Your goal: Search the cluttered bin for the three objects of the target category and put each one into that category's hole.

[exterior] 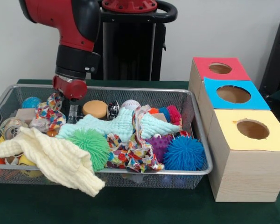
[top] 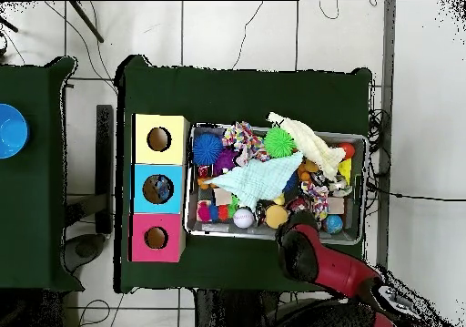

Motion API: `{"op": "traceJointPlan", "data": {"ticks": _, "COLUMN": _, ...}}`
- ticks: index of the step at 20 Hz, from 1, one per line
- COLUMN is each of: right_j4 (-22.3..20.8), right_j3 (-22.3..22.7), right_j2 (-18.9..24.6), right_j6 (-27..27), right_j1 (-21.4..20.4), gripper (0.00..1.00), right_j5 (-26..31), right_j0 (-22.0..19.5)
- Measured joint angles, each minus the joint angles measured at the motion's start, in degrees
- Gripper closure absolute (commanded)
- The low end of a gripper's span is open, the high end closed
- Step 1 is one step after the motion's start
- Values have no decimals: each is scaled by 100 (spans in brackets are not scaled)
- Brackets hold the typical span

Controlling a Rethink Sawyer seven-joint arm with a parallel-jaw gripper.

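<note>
A wire bin (exterior: 201,136) holds a jumble of toys and cloths. My gripper (exterior: 73,113) hangs low at the bin's back left, between a patterned cloth (exterior: 49,114) and a tan round disc (exterior: 95,108). The cloth's top reaches up against the gripper's red body; whether it is held cannot be told. Right of the bin stand three wooden boxes with round holes: red-topped (exterior: 220,68), blue-topped (exterior: 233,94) and yellow-topped (exterior: 253,129). In the overhead view the arm (top: 314,255) covers the gripper at the bin's (top: 191,182) lower edge.
Inside the bin lie a cream cloth (exterior: 56,158) draped over the front rim, a green spiky ball (exterior: 89,145), a pale teal cloth (exterior: 119,125), a second patterned cloth (exterior: 130,154), purple (exterior: 159,145) and blue (exterior: 184,153) spiky balls, and a baseball (exterior: 130,104).
</note>
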Motion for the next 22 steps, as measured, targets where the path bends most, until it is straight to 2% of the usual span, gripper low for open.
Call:
{"op": "traceJointPlan", "data": {"ticks": 6, "right_j4": -169, "right_j3": 0, "right_j2": 77, "right_j6": 0, "right_j1": 30, "gripper": 100, "right_j5": 1, "right_j0": -39}}
{"op": "traceJointPlan", "data": {"ticks": 12, "right_j4": -282, "right_j3": 1, "right_j2": 274, "right_j6": 0, "right_j1": -163, "gripper": 100, "right_j5": 150, "right_j0": -64}}
{"op": "traceJointPlan", "data": {"ticks": 16, "right_j4": -380, "right_j3": 3, "right_j2": 571, "right_j6": 0, "right_j1": -533, "gripper": 100, "right_j5": 683, "right_j0": -225}}
{"op": "traceJointPlan", "data": {"ticks": 18, "right_j4": -411, "right_j3": 6, "right_j2": 783, "right_j6": 0, "right_j1": -813, "gripper": 100, "right_j5": 1132, "right_j0": -369}}
{"op": "traceJointPlan", "data": {"ticks": 20, "right_j4": -416, "right_j3": -1, "right_j2": 1045, "right_j6": 0, "right_j1": -1221, "gripper": 100, "right_j5": 1821, "right_j0": -550}}
{"op": "traceJointPlan", "data": {"ticks": 22, "right_j4": -416, "right_j3": -12, "right_j2": 1113, "right_j6": 0, "right_j1": -1386, "gripper": 100, "right_j5": 2092, "right_j0": -591}}
